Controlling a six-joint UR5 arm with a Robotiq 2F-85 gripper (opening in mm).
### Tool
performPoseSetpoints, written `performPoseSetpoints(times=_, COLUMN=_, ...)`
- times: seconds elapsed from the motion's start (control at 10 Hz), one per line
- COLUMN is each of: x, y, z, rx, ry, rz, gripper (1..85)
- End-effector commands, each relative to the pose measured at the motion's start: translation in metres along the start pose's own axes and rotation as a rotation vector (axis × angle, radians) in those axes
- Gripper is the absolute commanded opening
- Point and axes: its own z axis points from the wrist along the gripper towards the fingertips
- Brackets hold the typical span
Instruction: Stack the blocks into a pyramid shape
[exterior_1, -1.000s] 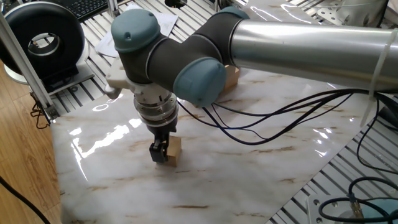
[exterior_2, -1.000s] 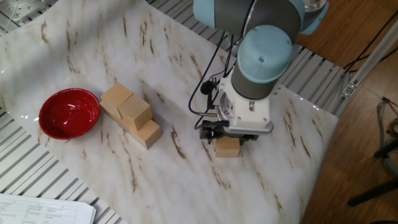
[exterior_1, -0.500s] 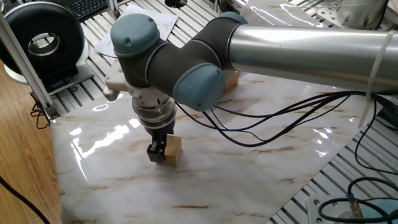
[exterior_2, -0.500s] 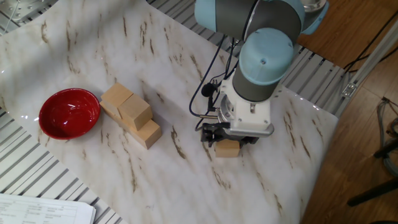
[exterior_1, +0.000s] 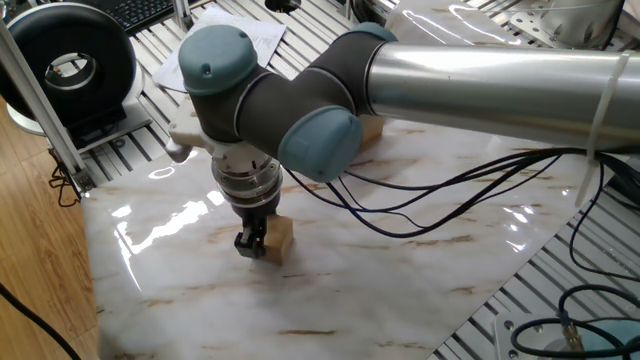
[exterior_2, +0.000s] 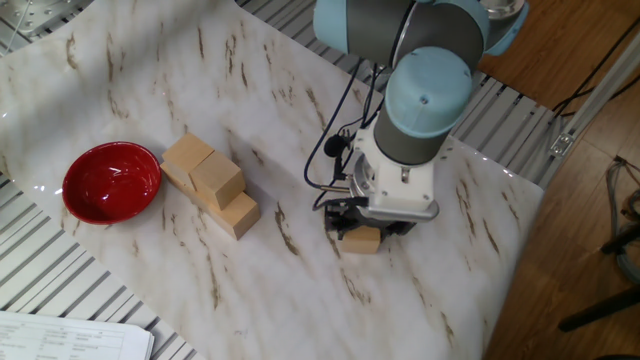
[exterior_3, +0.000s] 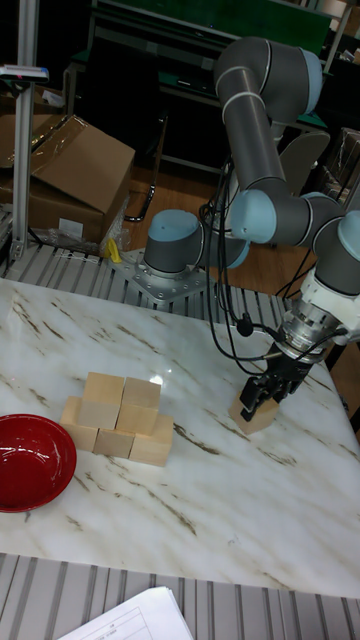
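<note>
While the gripper (exterior_3: 262, 392) pinches one tilted block (exterior_3: 252, 411) low over the marble table (exterior_3: 200, 500), five more blocks (exterior_3: 117, 417) sit stacked well apart from it, three below and two above, one red bowl (exterior_3: 30, 462) just beside them.

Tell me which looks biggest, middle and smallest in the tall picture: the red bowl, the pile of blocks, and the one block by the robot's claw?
1. Pile of blocks, widest and tallest.
2. Red bowl, though its left side is cut off by the picture edge, so this is close.
3. Single block at the gripper, clearly smallest.
</note>
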Motion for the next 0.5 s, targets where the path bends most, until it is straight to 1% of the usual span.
performPoseSetpoints(times=0.0, x=-0.005, y=-0.006, z=-0.004, rx=0.026, ry=-0.019, rz=0.106, gripper=12.3)
performPoseSetpoints(times=0.1, x=0.003, y=-0.014, z=-0.007, rx=0.054, ry=0.001, rz=0.102, gripper=2.3)
performPoseSetpoints(times=0.2, x=0.003, y=-0.014, z=-0.008, rx=0.053, ry=-0.005, rz=0.113, gripper=0.7)
performPoseSetpoints(times=0.3, x=-0.004, y=-0.025, z=-0.010, rx=0.087, ry=-0.035, rz=0.092, gripper=0.7)
performPoseSetpoints(times=0.4, x=-0.006, y=-0.029, z=-0.013, rx=0.092, ry=-0.044, rz=0.087, gripper=0.7)
